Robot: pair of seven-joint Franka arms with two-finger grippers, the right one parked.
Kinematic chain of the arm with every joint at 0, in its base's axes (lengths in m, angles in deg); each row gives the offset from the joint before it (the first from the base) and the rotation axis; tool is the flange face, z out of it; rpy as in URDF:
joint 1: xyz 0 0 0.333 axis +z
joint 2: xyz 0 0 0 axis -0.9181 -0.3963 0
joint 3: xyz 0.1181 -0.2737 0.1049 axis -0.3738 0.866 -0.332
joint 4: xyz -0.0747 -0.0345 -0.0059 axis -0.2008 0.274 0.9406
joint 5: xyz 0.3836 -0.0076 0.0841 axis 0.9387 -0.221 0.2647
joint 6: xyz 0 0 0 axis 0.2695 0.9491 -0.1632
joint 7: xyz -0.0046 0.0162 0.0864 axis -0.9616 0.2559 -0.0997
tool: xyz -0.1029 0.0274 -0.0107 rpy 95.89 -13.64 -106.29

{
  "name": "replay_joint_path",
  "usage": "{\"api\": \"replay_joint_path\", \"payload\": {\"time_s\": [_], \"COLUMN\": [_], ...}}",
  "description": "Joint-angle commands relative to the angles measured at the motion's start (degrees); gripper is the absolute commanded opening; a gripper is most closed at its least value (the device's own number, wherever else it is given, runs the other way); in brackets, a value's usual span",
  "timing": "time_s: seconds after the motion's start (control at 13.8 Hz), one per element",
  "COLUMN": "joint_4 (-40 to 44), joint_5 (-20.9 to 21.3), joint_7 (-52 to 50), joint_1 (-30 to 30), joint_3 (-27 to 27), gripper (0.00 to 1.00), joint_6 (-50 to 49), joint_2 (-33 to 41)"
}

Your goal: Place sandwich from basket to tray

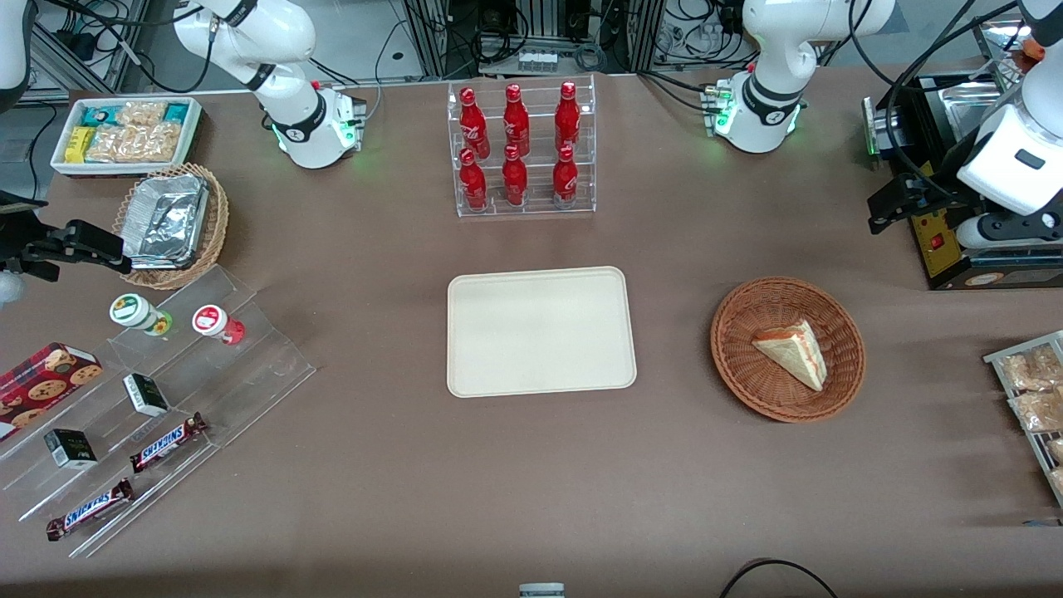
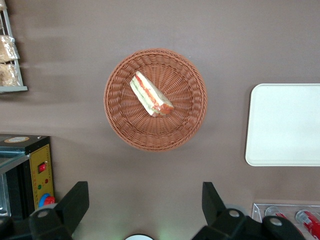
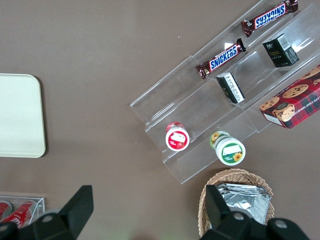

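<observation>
The sandwich [image 1: 793, 353], a pale triangular wedge with red and green filling, lies in the round reddish-brown basket [image 1: 739, 349]. The cream tray [image 1: 540, 332] sits flat on the table beside the basket, toward the parked arm's end, with nothing on it. My gripper [image 1: 882, 208] hangs above the table, farther from the front camera than the basket and toward the working arm's end. In the left wrist view the gripper [image 2: 144, 200] is open over bare tabletop, with the sandwich [image 2: 150, 95], basket [image 2: 120, 115] and tray [image 2: 285, 125] all apart from its fingers [image 2: 75, 202].
A clear rack of red bottles [image 1: 523, 149] stands farther from the camera than the tray. A black and yellow appliance [image 1: 947, 241] sits to the side of my gripper. A wire rack of snack packets [image 1: 1030, 390] is near the basket. Acrylic steps with snacks [image 1: 166, 390] lie toward the parked arm's end.
</observation>
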Motion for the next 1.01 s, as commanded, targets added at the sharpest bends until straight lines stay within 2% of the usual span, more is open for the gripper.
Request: {"api": "replay_joint_path", "payload": {"time_s": [0.0, 0.43, 0.94], "joint_4": [-0.2, -2.8, -19.7], "joint_5": [1.1, 1.3, 0.8], "joint_7": [0.9, 0.5, -1.9], "joint_1": [-0.7, -0.2, 1.8], "joint_3": [-0.7, -0.9, -2.1], "gripper": [1.0, 1.0, 1.0], "joint_6": [0.9, 3.5, 21.0], "joint_2": [0.2, -1.5, -0.2]}}
